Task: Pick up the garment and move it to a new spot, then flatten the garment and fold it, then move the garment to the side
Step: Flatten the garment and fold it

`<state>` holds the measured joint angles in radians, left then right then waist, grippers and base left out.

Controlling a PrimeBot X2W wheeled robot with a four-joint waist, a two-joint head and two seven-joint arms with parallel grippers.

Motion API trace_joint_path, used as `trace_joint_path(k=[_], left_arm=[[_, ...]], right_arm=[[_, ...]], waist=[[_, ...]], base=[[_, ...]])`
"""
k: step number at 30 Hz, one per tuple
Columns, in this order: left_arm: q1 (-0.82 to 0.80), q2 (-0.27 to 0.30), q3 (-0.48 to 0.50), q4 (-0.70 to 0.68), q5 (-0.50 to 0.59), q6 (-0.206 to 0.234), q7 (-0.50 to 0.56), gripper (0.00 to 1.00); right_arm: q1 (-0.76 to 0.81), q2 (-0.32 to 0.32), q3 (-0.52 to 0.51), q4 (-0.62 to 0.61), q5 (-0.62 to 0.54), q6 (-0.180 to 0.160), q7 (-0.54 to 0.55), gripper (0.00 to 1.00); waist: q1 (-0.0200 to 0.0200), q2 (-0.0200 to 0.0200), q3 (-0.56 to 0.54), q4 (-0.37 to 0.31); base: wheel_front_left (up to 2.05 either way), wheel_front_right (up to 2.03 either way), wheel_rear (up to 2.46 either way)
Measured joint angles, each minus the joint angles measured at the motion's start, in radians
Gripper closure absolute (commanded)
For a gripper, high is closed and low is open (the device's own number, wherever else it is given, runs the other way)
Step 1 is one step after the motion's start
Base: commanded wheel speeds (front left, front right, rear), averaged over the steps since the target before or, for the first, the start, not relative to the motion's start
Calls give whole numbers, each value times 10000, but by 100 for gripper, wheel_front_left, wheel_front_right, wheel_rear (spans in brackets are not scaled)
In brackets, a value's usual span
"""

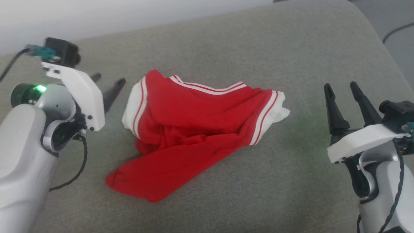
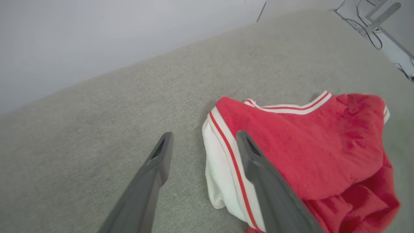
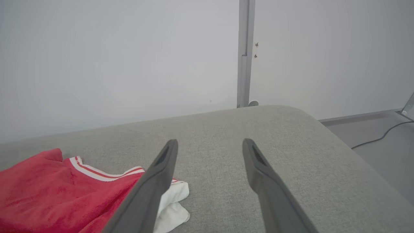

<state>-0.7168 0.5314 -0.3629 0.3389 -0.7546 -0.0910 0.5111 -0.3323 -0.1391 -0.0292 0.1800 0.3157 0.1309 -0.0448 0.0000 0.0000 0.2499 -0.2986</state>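
Note:
The garment [image 1: 194, 129] is a red shirt with white sleeves and red-and-white stripe trim, lying crumpled in the middle of the grey cushioned surface [image 1: 226, 48]. My left gripper [image 1: 108, 82] hovers open just left of its white sleeve, fingers pointing toward it, nothing between them. In the left wrist view the garment [image 2: 307, 145] lies under and beyond the right finger [image 2: 258, 168] of my left gripper [image 2: 203, 137]. My right gripper [image 1: 341, 85] stands open well to the right of the shirt. In the right wrist view my right gripper [image 3: 210, 144] is empty, the garment [image 3: 58, 191] at lower left.
The grey cushion's rounded right edge [image 1: 385, 48] drops to the floor, where a dark cable [image 1: 397, 30] runs. A pale wall [image 3: 129, 58] with a grey vertical post [image 3: 244, 51] stands behind the cushion. Bare cushion lies around the shirt on all sides.

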Motion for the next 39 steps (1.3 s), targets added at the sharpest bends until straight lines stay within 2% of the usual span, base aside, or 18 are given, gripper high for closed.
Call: trace_joint_path(k=[6, 15, 16, 17, 26, 29, 39], left_arm=[[-799, -176, -690, 1221, 119, 330, 1762, 0], [-1486, -548, -1260, 2280, 234, 840, 3292, 0], [-1553, -600, -1290, 2318, 230, 844, 3386, 68], [-1639, -821, -1101, 2508, -127, 930, 3615, 100], [-1727, -1091, -986, 2433, -397, 1011, 3494, 100], [-1576, -834, -744, 2234, -497, 1091, 3369, 100], [-65, 401, 341, 966, -1005, 1862, 2966, 100]], right_arm=[[-175, 107, 138, 244, 136, 0, -174, 0], [-428, 159, 196, 548, 265, 0, -387, 0], [-458, 161, 194, 577, 265, 0, -418, 0], [-516, 180, 201, 686, 265, 0, -460, 0], [-632, 148, 42, 894, 207, 0, -583, 0], [-603, 63, -163, 903, 140, 0, -577, 0], [-273, -54, -732, 571, -123, 0, -263, 0]], waist=[[0, 0, 498, -364], [0, 0, 1061, -461], [0, 0, 1101, -444], [0, 0, 1164, -407], [0, 0, 1181, -82], [0, 0, 1090, 160], [0, 0, 614, 1172]], base=[[0, 0, 0], [0, 0, 0], [0, 0, 0], [0, 0, 0], [0, 0, 0], [0, 0, 0], [0, 0, 0]])
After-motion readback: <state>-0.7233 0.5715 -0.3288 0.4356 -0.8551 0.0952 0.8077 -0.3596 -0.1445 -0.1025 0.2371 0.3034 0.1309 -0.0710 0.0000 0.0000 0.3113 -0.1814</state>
